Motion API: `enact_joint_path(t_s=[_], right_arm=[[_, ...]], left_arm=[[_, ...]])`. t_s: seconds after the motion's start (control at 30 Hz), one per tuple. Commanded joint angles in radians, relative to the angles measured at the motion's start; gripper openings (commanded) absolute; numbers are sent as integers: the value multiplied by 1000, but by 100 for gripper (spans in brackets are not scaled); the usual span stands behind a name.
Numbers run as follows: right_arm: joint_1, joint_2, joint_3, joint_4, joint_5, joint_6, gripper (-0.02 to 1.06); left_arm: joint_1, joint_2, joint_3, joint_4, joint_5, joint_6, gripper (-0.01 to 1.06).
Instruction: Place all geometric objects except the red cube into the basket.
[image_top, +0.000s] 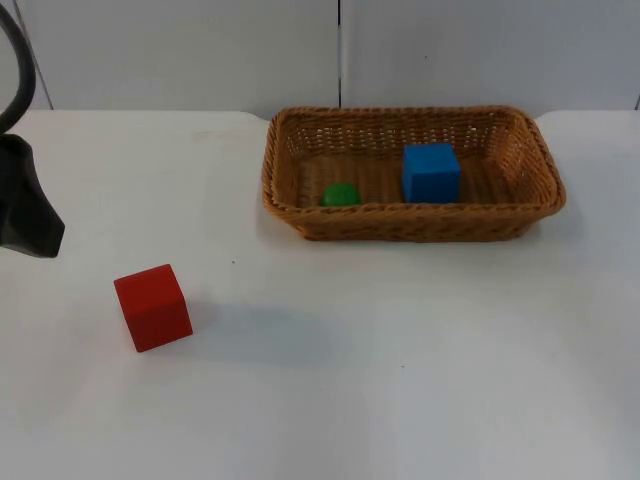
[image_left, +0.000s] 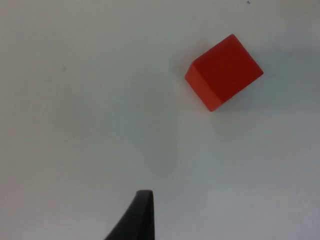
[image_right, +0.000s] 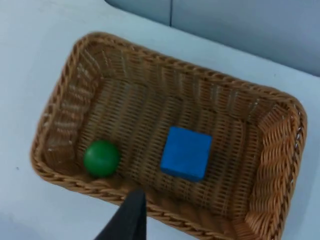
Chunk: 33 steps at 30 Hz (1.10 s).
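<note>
A red cube lies on the white table at the front left; the left wrist view looks down on the same red cube. The wicker basket stands at the back centre-right. Inside it are a blue cube and a green ball by the near wall. The right wrist view looks down into the basket onto the blue cube and the green ball. My left gripper hangs at the table's left edge, apart from the red cube. My right gripper is out of the top view.
The grey partition wall closes the table behind the basket. White table top stretches in front of the basket and to the right of the red cube.
</note>
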Motion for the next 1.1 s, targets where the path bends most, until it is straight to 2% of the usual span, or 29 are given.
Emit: enact_joint_path(t_s=[0.0, 0.1, 0.13, 0.3, 0.37, 0.53, 0.6, 0.9, 1.07], right_arm=[[7, -45, 13, 14, -11, -15, 105], [9, -154, 119, 14, -88, -15, 105], [9, -154, 119, 14, -88, -15, 105], [9, -365, 349, 16, -199, -15, 105], [9, -389, 372, 16, -206, -15, 105], [9, -623, 549, 14, -209, -22, 105], [9, -664, 577, 14, -209, -26, 105], [9, -1032, 858, 12, -247, -37, 105], [9, -1213, 977, 14, -238, -37, 105]], left_arm=[[1, -6, 5, 1, -10, -6, 105], [1, -17, 5, 1, -13, -6, 105], [1, -17, 5, 1, -13, -6, 105], [1, -143, 4, 2, -32, 46, 105], [1, -155, 4, 2, -32, 46, 105], [1, -347, 4, 2, -19, 46, 105], [1, -382, 4, 2, -12, 46, 105], [1, -635, 4, -6, 114, 46, 105], [1, -729, 4, -3, 171, 46, 105]])
